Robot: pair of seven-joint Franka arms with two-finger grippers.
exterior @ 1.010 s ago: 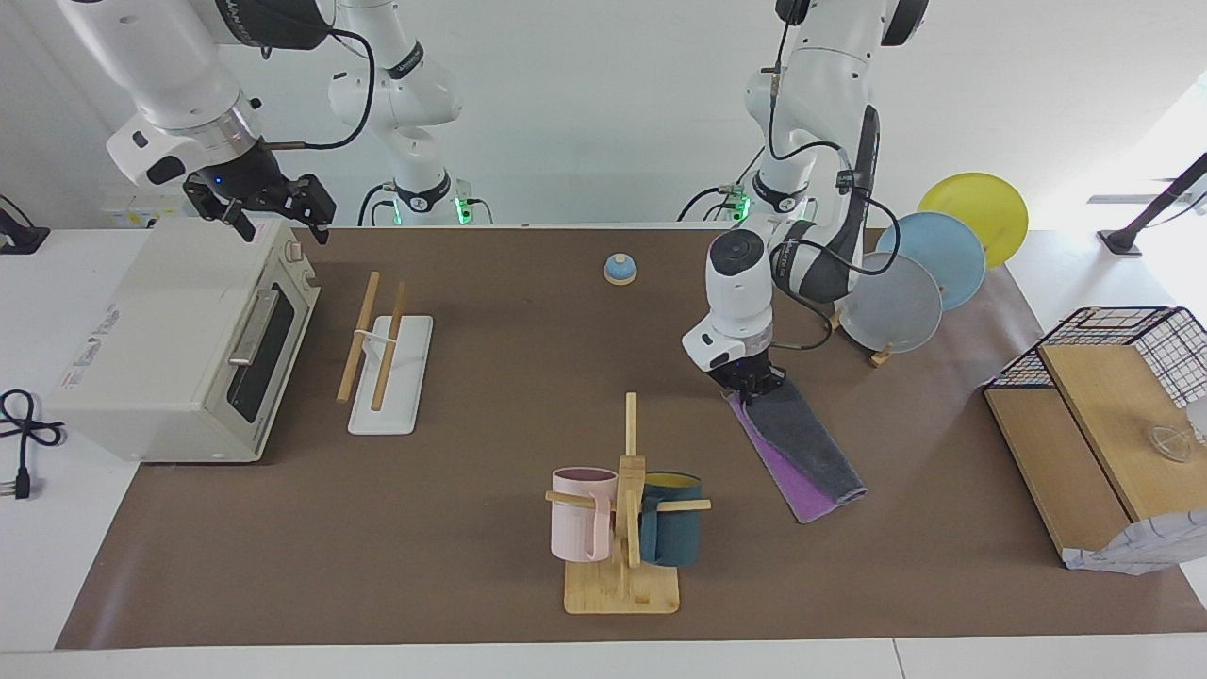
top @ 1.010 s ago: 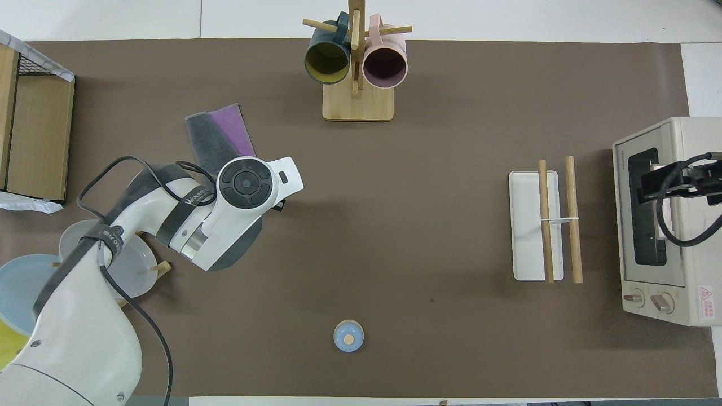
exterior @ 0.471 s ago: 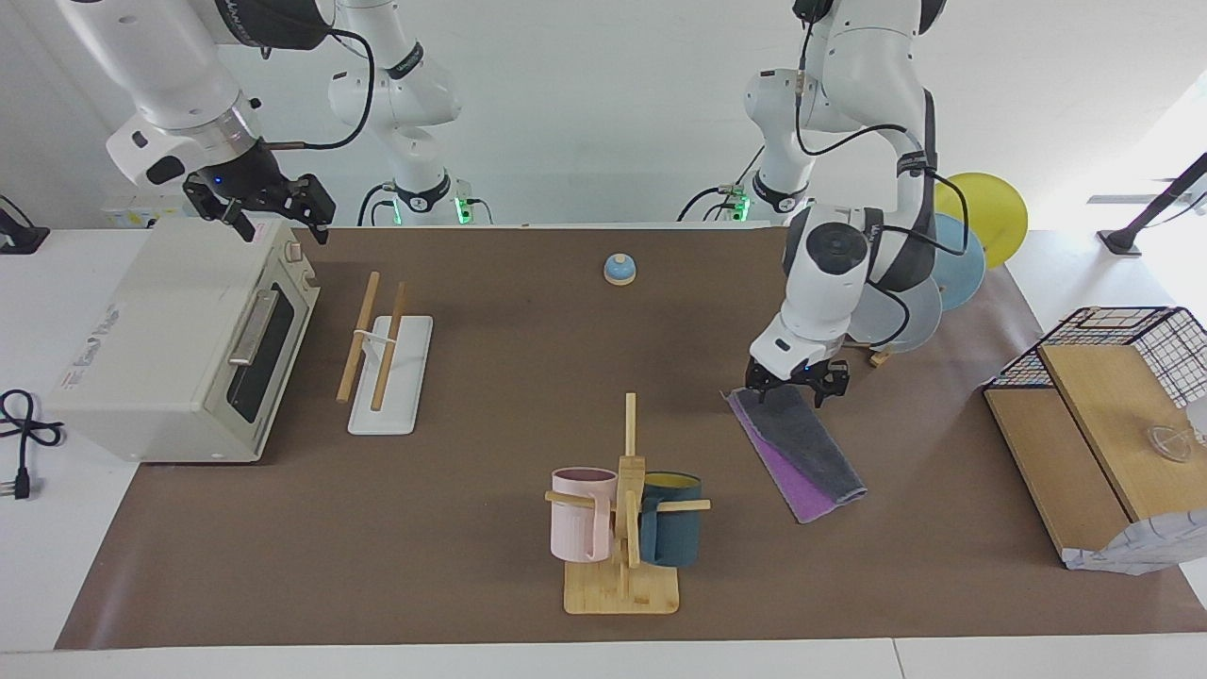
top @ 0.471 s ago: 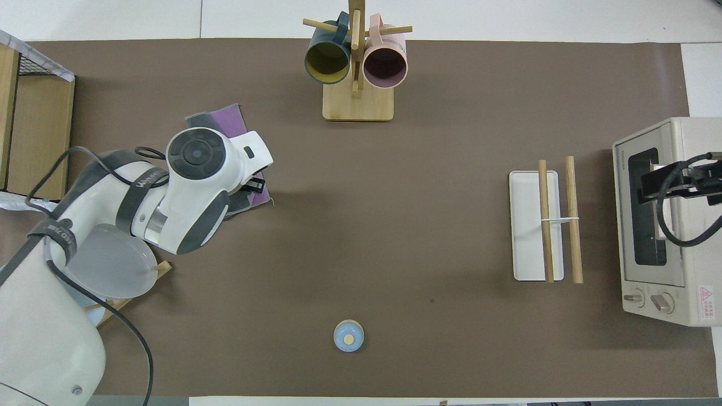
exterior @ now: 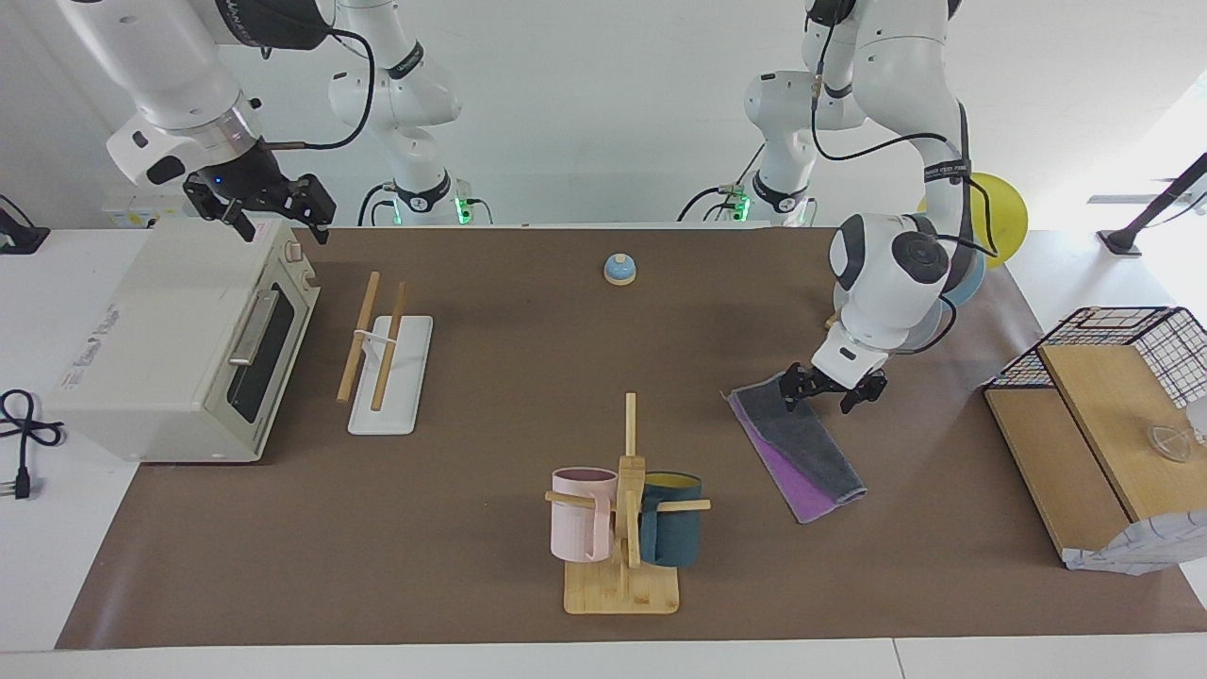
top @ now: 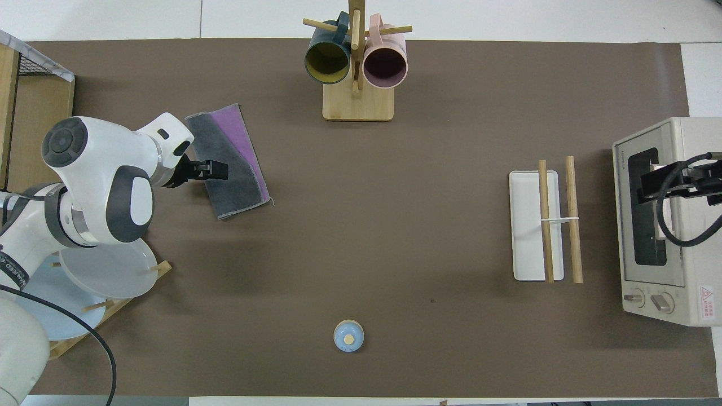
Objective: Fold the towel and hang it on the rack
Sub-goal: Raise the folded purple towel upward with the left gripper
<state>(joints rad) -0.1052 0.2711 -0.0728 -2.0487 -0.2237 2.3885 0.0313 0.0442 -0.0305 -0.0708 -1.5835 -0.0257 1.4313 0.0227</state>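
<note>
Left gripper jaws apart, empty, folded towel edge just under them. Right gripper waits over toaster oven, jaws apart.

Both arms: glossy white shells, dark grey joint panels, round grey end caps. Black cables strapped along links. Left hand and right hand black.

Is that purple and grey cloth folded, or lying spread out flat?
Folded. The towel lies on the table as a narrow strip, its grey face doubled over, with a purple band showing along one long edge.
</note>
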